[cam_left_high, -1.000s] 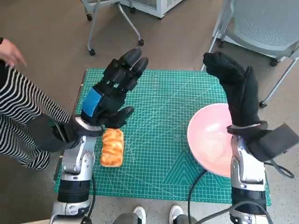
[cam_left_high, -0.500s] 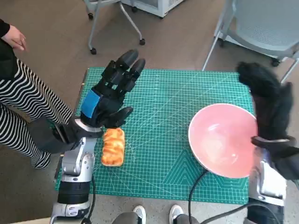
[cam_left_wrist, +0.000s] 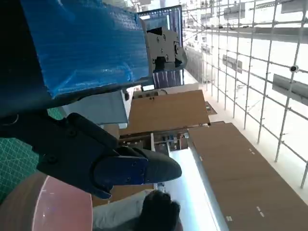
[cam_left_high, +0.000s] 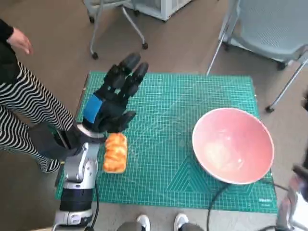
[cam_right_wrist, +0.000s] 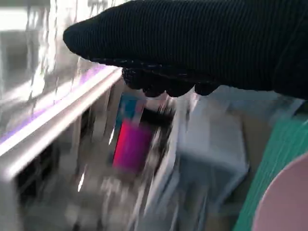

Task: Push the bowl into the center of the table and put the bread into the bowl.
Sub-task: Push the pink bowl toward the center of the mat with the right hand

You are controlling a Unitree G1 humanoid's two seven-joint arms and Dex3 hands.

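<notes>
The pink bowl [cam_left_high: 233,144] sits on the green mat [cam_left_high: 168,125], far over to one side and not in the middle, and nothing is touching it. The bread [cam_left_high: 115,152] lies on the mat at the other side, well apart from the bowl, just under the thumb side of the left hand [cam_left_high: 111,101]. That hand hangs above the bread with its black fingers [cam_left_high: 126,72] spread apart and stretched out past it, holding nothing. In the left wrist view a dark finger [cam_left_wrist: 120,168] points out over the rim of the bowl. The right hand [cam_right_wrist: 202,43] shows blurred at the right edge of the head view, and in its own wrist view as a dark glove near the bowl's edge; I cannot tell how its fingers lie. So the first job, pushing the bowl, does not look done yet. I think the right hand needs to come to the outer side of the bowl and push it gently toward the middle of the mat. After that, the left hand should go down and close its fingers around the bread. A person in striped trousers [cam_left_high: 24,115] stands close by.
</notes>
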